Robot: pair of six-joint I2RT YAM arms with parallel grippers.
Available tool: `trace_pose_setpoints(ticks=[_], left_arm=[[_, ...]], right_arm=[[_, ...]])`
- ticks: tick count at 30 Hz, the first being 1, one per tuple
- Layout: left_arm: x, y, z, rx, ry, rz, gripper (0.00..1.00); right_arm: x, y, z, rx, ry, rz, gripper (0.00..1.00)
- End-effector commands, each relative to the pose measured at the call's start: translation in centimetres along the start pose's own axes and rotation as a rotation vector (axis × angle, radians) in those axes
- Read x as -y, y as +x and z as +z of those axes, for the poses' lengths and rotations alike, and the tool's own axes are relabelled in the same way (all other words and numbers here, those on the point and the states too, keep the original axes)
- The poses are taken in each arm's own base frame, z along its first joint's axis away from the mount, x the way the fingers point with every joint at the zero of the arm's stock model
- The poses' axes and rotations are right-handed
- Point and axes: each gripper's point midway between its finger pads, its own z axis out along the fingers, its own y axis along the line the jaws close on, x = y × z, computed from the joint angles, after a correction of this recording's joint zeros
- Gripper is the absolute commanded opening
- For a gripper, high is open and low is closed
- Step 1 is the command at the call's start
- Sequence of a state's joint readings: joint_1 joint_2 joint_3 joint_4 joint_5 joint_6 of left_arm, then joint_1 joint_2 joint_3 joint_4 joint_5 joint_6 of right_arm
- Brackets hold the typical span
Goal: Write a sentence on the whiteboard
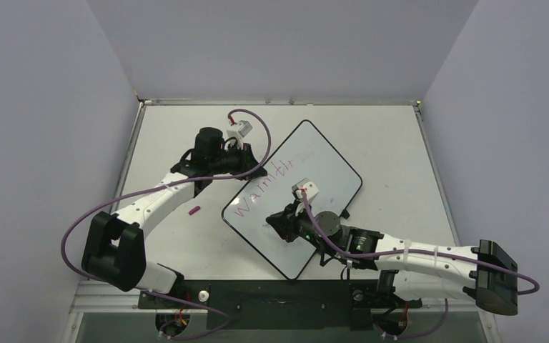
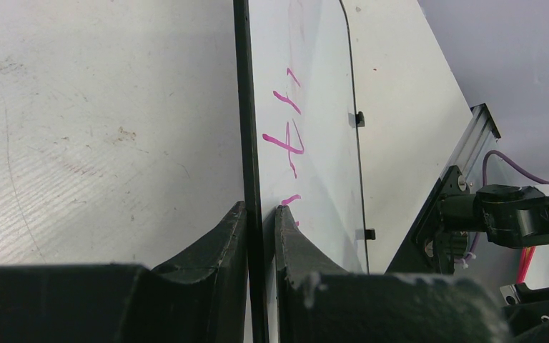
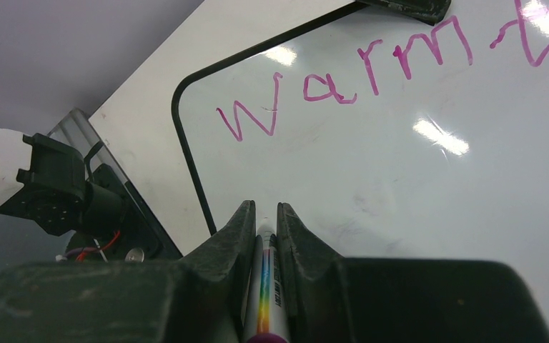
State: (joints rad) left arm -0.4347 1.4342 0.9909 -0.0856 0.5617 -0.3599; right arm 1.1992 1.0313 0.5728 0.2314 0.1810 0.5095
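My right jaws are pinched narrow on a marker, held over the whiteboard. My left jaws clamp the board's black rim at its far-left edge. The sentence reads only "Warmth". The board lies askew on the counter, with a pink cap near its left side.

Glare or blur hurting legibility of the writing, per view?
Right wrist: glare patches on the whiteboard, one touching the sentence at its last visible letter; left wrist: board edge-on, strokes foreshortened, unreadable; top external: little glare, letters tiny.
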Motion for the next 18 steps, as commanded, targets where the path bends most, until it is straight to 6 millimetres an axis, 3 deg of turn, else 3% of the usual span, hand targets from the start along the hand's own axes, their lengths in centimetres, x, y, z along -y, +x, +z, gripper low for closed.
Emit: trace_pose_setpoints(ticks=[1,18], left_arm=[[-1.8,-2.55,-0.9,0.106,-0.079,0.117,0.0],[-1.83,-2.54,-1.03,0.109,-0.077,0.115,0.0]], right_arm=[[-0.63,-1.61,0.45,0.056,-0.004,0.004,0.0],[-0.53,-1.62,0.72,0.054,0.009,0.004,0.0]])
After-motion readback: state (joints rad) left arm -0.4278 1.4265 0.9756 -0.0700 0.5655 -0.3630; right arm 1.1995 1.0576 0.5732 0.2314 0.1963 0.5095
